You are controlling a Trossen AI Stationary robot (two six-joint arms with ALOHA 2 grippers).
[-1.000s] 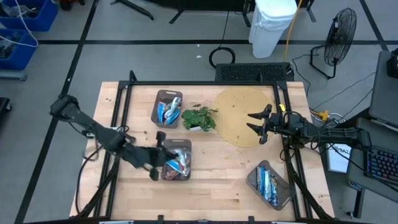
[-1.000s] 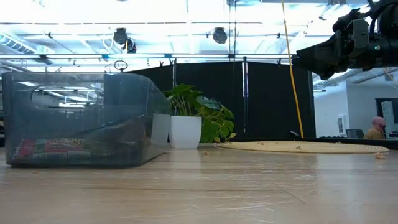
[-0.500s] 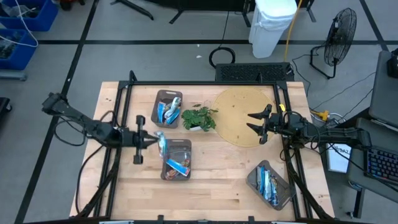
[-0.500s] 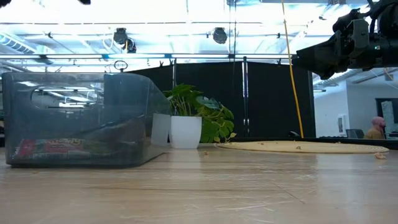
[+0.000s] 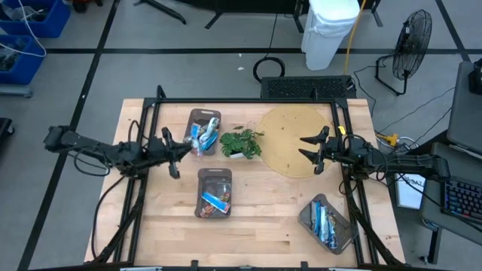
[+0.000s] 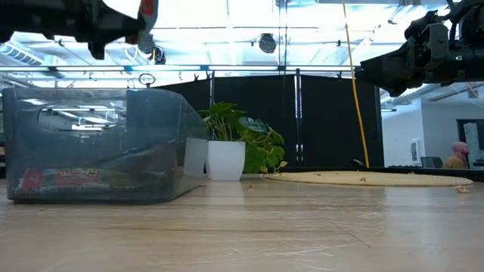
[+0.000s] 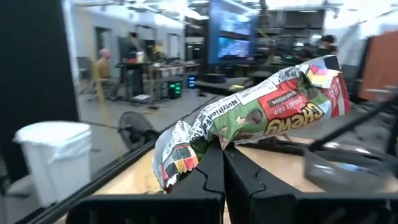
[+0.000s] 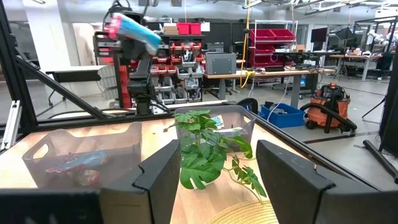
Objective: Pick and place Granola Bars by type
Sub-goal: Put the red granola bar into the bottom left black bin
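Note:
My left gripper (image 5: 183,147) hovers beside the far tray (image 5: 203,119) on its left side, shut on a red-green multicolour granola bar (image 7: 261,115). The same bar (image 8: 132,28) shows high above the table in the right wrist view, and the left gripper (image 6: 113,23) sits at the top of the low view. Blue-silver bars lie in the far tray, red-multicolour bars (image 5: 215,201) in the middle tray (image 5: 214,178), and blue bars in the near-right tray (image 5: 325,223). My right gripper (image 5: 311,151) waits open over the round mat (image 5: 290,128). My left gripper pinches the granola bar between its two fingers (image 7: 245,171) at the wrapper's long edge near its middle (image 7: 219,142). The fingers come in level from the table's left and lie across the bar. The bar is lifted clear, with both crinkled ends sticking out sideways.
A small leafy plant in a white pot (image 5: 241,143) stands between the far tray and the round mat. A black frame runs along the table's edges (image 5: 248,100). Bare wood lies between the middle tray and the near-right tray (image 5: 271,203).
My left gripper has risen out of the middle tray with the bar in its fingers and moved toward the table's far edge, ending beside the far tray. The bar is lifted clear of the middle tray. The right arm has kept still.

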